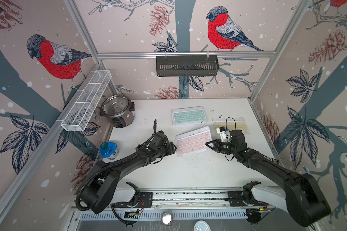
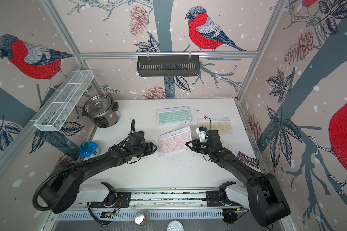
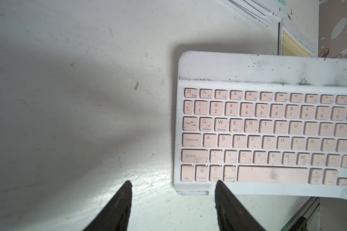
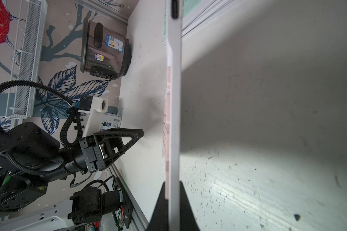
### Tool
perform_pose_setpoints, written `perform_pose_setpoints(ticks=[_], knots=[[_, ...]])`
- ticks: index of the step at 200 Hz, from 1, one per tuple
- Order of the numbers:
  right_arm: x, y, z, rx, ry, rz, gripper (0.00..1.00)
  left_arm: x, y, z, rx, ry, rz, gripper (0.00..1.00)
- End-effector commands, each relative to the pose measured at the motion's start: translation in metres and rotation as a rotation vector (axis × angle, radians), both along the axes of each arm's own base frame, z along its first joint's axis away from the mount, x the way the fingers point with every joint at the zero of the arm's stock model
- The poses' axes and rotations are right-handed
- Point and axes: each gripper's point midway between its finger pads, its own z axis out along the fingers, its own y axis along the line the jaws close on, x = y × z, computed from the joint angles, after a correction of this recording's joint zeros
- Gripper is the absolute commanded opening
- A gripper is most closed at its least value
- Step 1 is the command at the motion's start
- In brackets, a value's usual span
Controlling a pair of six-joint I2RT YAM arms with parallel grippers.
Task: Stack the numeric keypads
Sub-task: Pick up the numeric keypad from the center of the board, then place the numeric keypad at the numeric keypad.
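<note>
A pink-keyed keypad lies askew mid-table. My right gripper is shut on its right edge. The right wrist view shows it edge-on between the two fingers, with that end raised off the table. My left gripper hovers at the keypad's left end, open and holding nothing. In the left wrist view one of its fingertips overlaps the keypad's near corner. A pile of keypads with a mint-green one on top sits behind. A pale yellow keypad lies at the right, partly hidden by my right wrist.
A rice cooker stands at the back left and a blue-lidded jar at the left edge. A white mesh basket and a black basket hang on the walls. A candy packet lies at the right edge. Dark crumbs dot the front table.
</note>
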Motion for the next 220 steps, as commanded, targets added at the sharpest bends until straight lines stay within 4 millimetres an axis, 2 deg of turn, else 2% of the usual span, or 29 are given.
perform_pose_setpoints(ticks=[1,44,95,113,145,149,220], knots=[[0.004,0.004,0.019,0.035,-0.064,0.033,0.07,0.004,0.009,0.003,0.016,-0.007,0.034,0.66],[0.011,-0.001,0.036,0.053,-0.093,0.035,0.06,0.009,0.024,0.009,0.026,-0.022,0.070,0.65],[0.033,-0.007,0.074,0.097,-0.181,0.036,0.06,0.016,0.038,0.018,0.044,-0.052,0.104,0.66],[0.041,-0.008,0.082,0.113,-0.203,0.041,0.06,0.017,0.041,0.019,0.050,-0.056,0.111,0.66],[0.060,-0.010,0.093,0.129,-0.241,0.041,0.06,0.018,0.042,0.020,0.047,-0.067,0.118,0.66],[0.065,-0.010,0.088,0.127,-0.230,0.040,0.06,0.019,0.042,0.020,0.048,-0.070,0.119,0.66],[0.117,0.000,0.091,0.154,-0.262,0.087,0.06,0.023,0.046,0.021,0.059,-0.084,0.137,0.66]])
